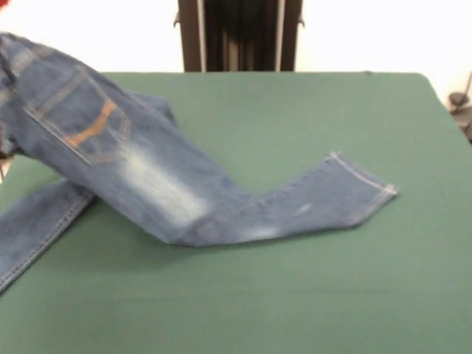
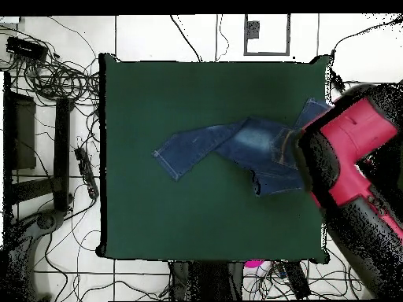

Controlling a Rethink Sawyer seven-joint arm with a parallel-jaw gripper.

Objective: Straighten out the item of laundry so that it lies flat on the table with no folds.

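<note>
Overhead view: my red and black arm (image 2: 346, 149) sits over the desk's right edge, covering the waist end of the jeans (image 2: 236, 145).

Front view shows the jeans (image 1: 147, 169) lifted at the picture's left, waist end raised off the green desk (image 1: 295, 280) and running out of frame at the upper left. One leg slopes down from the raised part and lies along the cloth, bent at the knee, hem pointing right. The other leg hangs lower at the left edge, touching the desk. An orange-stitched back pocket faces the camera; a faded whitish patch runs below it. From above, the hem end lies left of the desk's middle, and a second fold of denim shows just beside my arm. My hand is pinching the denim.
</note>
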